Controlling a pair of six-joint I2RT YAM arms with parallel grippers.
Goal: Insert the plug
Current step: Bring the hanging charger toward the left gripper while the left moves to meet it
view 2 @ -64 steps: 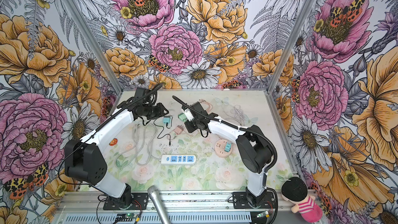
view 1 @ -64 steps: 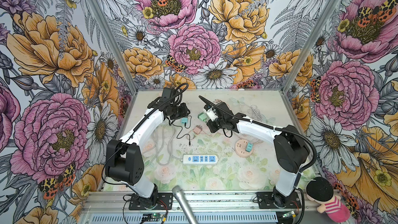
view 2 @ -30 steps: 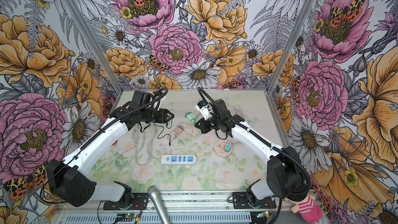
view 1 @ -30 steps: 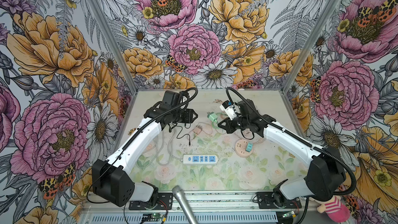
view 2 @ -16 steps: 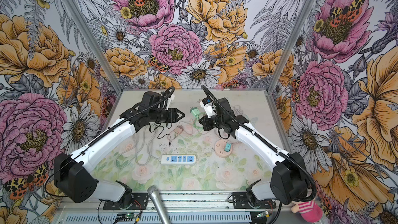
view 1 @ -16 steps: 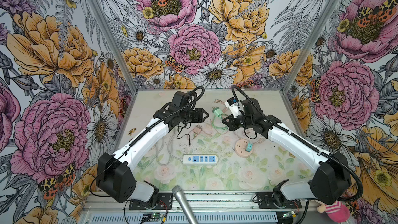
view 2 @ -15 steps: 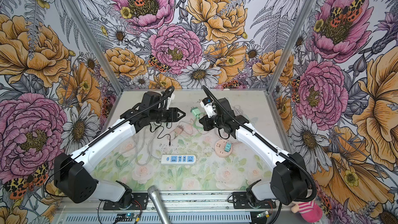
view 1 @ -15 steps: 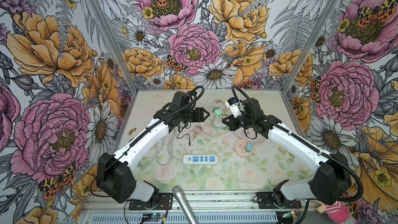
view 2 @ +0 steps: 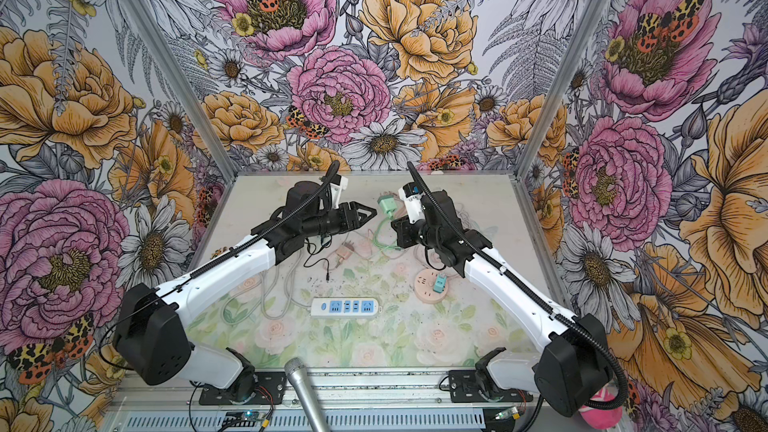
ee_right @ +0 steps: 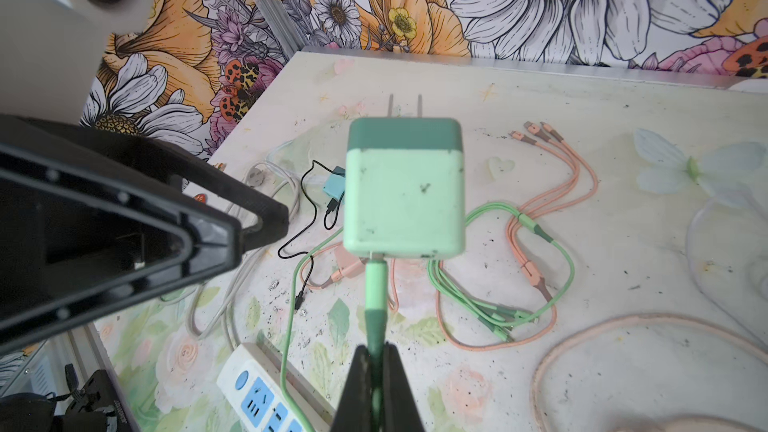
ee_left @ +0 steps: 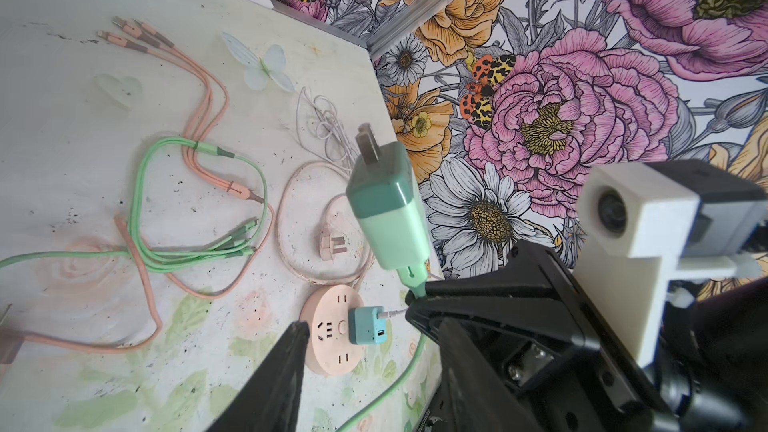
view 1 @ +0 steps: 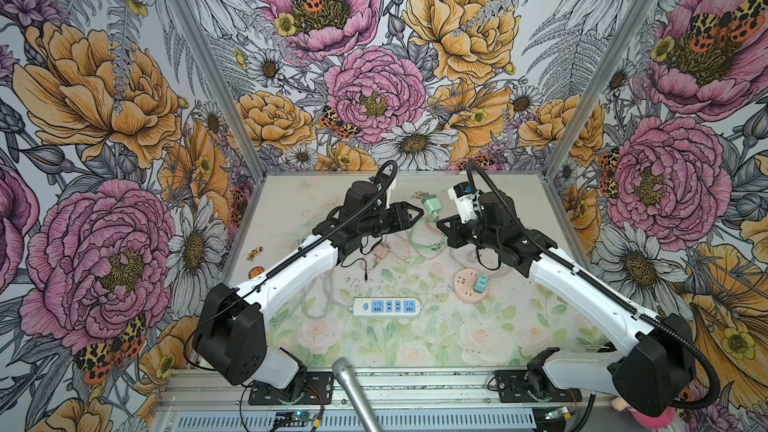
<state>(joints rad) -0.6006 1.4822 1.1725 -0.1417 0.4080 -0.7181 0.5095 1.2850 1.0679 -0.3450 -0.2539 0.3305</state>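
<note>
Power strip (view 1: 387,306): white, flat on table (view 1: 286,201) toward the front, unmoved over the last two seconds, its sockets vacant
Left gripper (view 1: 417,215): has swung in from the left side to centre; jaws partway apart, empty, tips just beside the plug body
Green plug (view 1: 431,206): lifted and carried toward centre; now in mid-air between both grippers, prongs pointing away from the right gripper
Right gripper (ee_right: 376,371): pinched tight on green cable (ee_right: 376,284) just below the plug, not on its body
Round socket (view 1: 463,284): pink, teal adapter (view 1: 481,284) seated in it
Assessment: handover or regrasp likely in hand; a body grip and prongs turned down seem needed, insertion not yet begun
</note>
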